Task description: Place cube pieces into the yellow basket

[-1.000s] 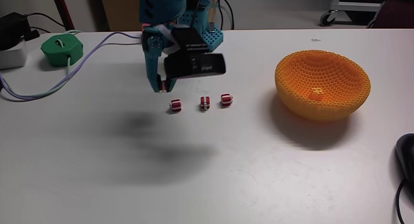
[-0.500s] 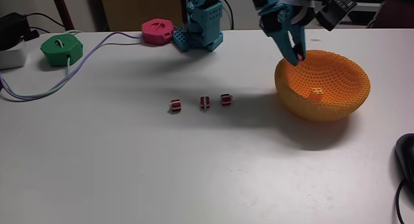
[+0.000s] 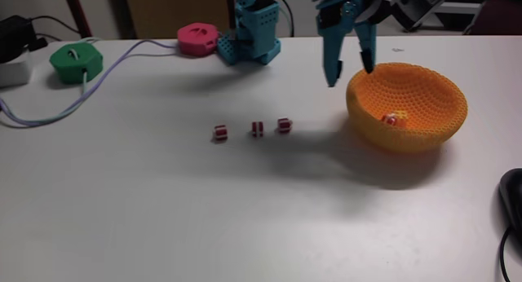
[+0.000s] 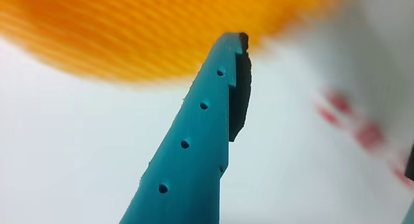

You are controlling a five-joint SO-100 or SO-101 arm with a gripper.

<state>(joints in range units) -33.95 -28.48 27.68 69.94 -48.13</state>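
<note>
White table (image 3: pixel 163 225), wooden panel (image 3: pixel 171 9) behind, wheeled cart (image 3: pixel 444 9) at right

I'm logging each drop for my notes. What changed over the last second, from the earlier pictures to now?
The end effector swung from above the row of cubes rightward to the basket, carrying a striped cube, then opened. That cube now lies in the basket, beside something yellow. The three striped cubes on the table, the green housing and the pink housing stayed put.

Even bright light; soft shadows; wrist view motion-blurred.
</note>
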